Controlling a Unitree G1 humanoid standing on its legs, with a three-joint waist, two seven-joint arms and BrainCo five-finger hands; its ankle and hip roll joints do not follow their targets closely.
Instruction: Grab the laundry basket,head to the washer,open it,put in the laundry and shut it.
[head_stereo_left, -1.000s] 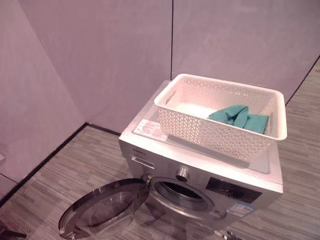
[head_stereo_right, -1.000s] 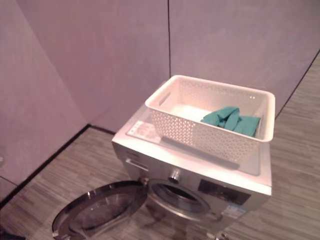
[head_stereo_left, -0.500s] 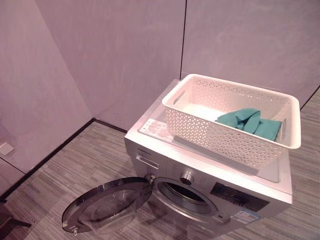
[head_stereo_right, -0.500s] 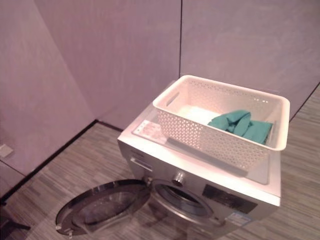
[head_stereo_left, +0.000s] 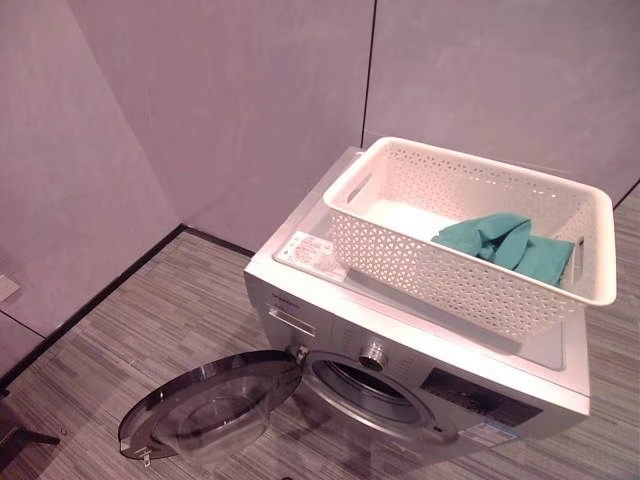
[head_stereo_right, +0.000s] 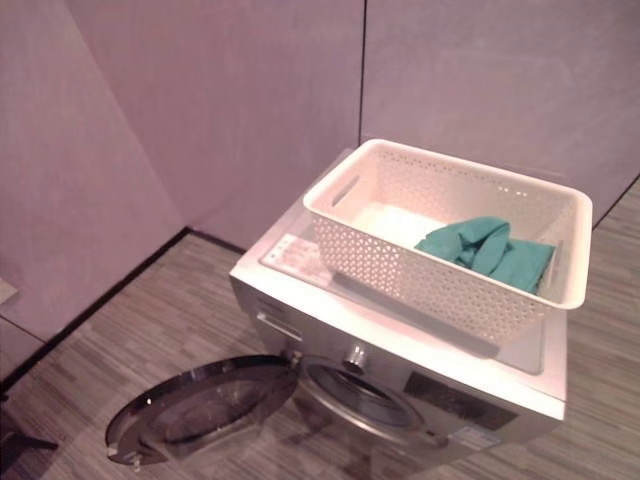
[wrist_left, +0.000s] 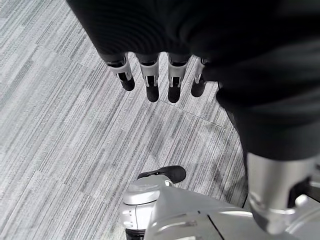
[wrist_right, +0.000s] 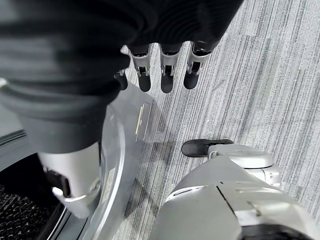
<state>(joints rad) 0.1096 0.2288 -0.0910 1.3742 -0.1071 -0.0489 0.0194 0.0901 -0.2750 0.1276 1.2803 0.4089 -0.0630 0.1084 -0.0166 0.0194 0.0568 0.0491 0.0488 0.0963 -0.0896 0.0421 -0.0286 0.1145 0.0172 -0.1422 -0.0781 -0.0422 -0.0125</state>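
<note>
A white lattice laundry basket (head_stereo_left: 420, 268) stands on top of the silver washer (head_stereo_left: 300, 300). Inside it, at its right end, lies a green cloth (head_stereo_left: 505, 245). The washer's round door (head_stereo_left: 215, 405) is swung wide open to the left, low over the floor, and the dark drum opening (head_stereo_left: 365, 390) shows. My left hand (wrist_left: 150, 82) hangs over the striped floor with straight fingers and holds nothing. My right hand (wrist_right: 167, 75) hangs beside a silver part of the washer (wrist_right: 122, 145), fingers relaxed and empty. Both hands are apart from the basket.
Purple-grey wall panels (head_stereo_left: 230, 110) stand close behind the washer and along the left, meeting in a corner. Grey striped floor (head_stereo_left: 150, 320) spreads in front and to the left of the open door.
The whole view has shifted a little as the camera moved. Basket, cloth and open door stand as before.
</note>
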